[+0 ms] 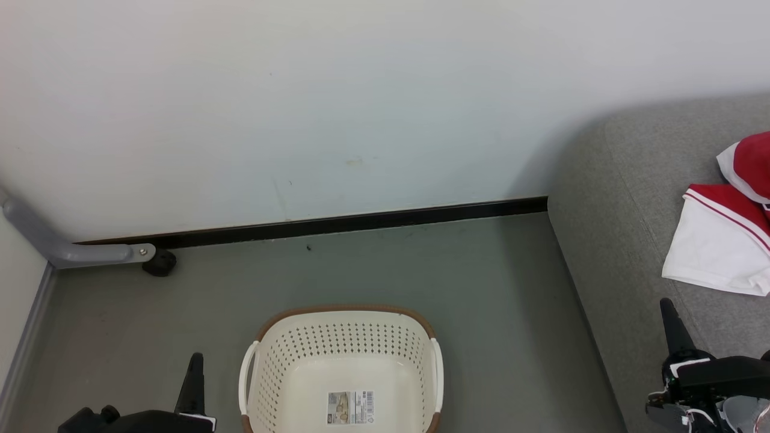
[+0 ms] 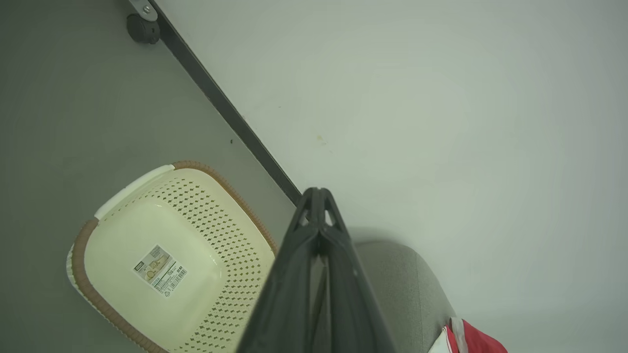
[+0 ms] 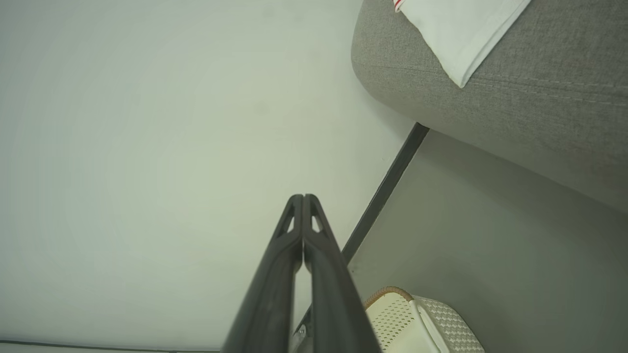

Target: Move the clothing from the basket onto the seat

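Dark long fingers of the left gripper are pressed together, holding nothing. The right gripper is the same, tips touching and empty. Between them on the grey floor stands the cream-white perforated plastic basket with its brown rim, a barcode sticker on its inside bottom. The soft red-and-white sportswear clothing lies on the light-grey fabric seat, just beyond the right gripper.
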Motion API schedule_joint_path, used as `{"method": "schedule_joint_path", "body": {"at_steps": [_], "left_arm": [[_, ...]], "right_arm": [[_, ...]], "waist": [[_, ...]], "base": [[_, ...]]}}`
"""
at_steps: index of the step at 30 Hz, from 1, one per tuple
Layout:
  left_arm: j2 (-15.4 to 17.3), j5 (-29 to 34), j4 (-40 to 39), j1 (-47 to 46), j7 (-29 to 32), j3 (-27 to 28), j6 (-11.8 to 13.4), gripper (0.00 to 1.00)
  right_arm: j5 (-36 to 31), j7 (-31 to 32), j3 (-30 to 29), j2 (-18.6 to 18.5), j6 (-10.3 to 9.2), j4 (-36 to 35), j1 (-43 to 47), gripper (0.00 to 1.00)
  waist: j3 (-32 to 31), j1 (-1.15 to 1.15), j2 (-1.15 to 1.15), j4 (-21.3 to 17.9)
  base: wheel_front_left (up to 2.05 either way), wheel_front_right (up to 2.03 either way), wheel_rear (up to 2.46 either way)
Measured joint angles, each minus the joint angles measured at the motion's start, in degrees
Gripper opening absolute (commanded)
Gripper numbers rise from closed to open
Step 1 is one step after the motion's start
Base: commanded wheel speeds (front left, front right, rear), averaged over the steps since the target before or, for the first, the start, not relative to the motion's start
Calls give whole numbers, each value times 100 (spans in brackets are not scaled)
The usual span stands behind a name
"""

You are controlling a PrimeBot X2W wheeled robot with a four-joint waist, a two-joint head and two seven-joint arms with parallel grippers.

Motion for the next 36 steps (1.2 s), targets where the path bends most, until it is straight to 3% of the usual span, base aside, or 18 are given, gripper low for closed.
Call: {"method": "schedule_joint_path", "body": {"at_steps": [25, 36], "left_arm": [[4, -2184, -211, -137, 539, 234, -394, 0], [4, -2505, -245, -214, 600, 258, -439, 0]], "right_arm": [[1731, 530, -673, 309, 156, -188, 9, 0], [1969, 598, -768, 350, 158, -211, 16, 0]], "waist": [[15, 0, -1, -78], [16, 0, -1, -86]], "base": [[0, 0, 0], [0, 0, 0]]}}
